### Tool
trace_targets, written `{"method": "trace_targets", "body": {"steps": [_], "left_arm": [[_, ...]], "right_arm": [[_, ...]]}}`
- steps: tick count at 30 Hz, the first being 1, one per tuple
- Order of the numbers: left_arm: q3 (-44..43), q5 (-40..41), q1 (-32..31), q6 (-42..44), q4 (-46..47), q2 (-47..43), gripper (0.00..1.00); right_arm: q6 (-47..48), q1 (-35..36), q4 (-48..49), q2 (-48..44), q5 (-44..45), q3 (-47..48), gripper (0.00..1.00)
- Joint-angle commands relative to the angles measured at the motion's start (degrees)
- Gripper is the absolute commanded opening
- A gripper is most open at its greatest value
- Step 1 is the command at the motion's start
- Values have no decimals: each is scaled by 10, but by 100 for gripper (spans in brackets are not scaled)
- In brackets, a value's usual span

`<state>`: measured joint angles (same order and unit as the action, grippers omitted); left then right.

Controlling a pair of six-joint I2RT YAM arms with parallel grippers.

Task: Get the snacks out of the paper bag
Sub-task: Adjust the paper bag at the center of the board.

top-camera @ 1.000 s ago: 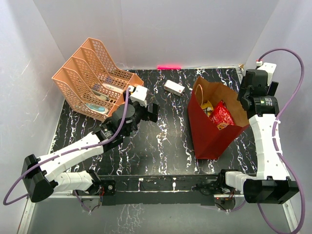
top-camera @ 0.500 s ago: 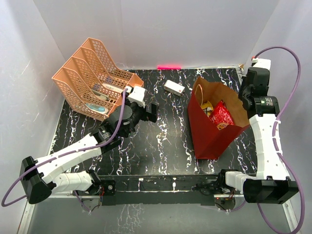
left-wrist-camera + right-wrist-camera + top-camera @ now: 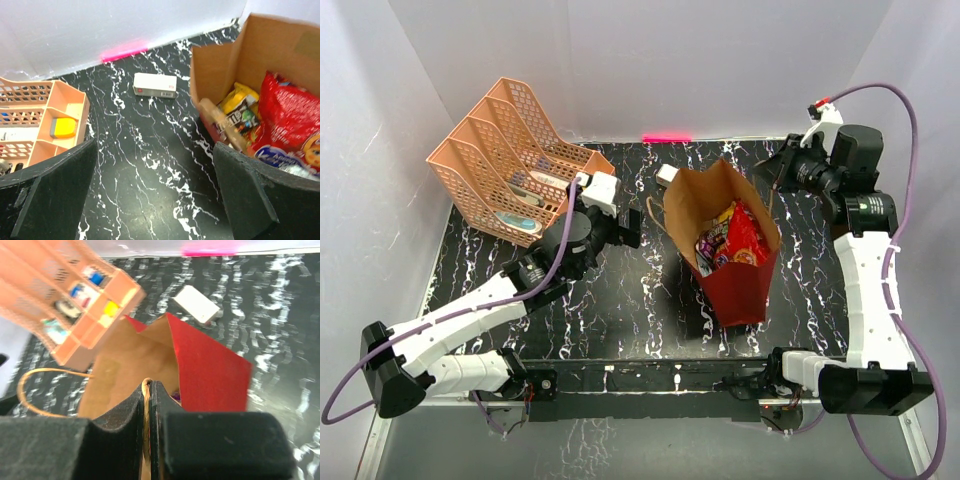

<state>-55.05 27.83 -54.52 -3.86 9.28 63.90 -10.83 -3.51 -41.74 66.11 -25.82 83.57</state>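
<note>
The paper bag (image 3: 732, 290), red outside and brown inside, is seen standing open on the black marbled table (image 3: 650, 300), right of centre in the overhead view, with its mouth tipped up and toward the left. One cord handle (image 3: 145, 400) is pinched between the closed fingers of the right gripper (image 3: 780, 172), which is held above the bag's far right rim; the wrist view shows the thin cord clamped tight between the two dark pads. The bag's second handle (image 3: 55, 370) is left hanging loose in a loop off the opposite side. The snacks are all still inside the bag: the red chip bag (image 3: 290, 120) is propped against the inner wall, and a yellow packet (image 3: 240, 96) and a brown packet (image 3: 243, 117) are wedged beside it, nearer the bag's left edge. The left gripper (image 3: 150, 200) is held over bare tabletop to the left of the bag, its fingers spread wide and nothing gripped between them. A small white box (image 3: 155, 85) is seen lying flat behind the bag near the back wall, and a peach mesh file rack (image 3: 505, 170) is set at the far left corner, with small items lodged in its slots.
</note>
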Motion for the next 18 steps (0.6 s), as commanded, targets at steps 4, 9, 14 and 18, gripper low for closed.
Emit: {"method": "trace_targets", "body": {"steps": [4, 9, 14, 18], "left_arm": [[-86, 27, -1, -22, -34, -28, 98], [-136, -4, -2, -51, -70, -32, 98], [-145, -27, -2, -83, -89, -23, 99], [-151, -53, -2, -103, -98, -11, 98]], "right_arm": [[-120, 0, 141, 1, -114, 36, 8], [-78, -1, 66, 15, 115, 108, 8], [-39, -5, 71, 30, 183, 122, 8], [13, -26, 58, 56, 195, 148, 8]]}}
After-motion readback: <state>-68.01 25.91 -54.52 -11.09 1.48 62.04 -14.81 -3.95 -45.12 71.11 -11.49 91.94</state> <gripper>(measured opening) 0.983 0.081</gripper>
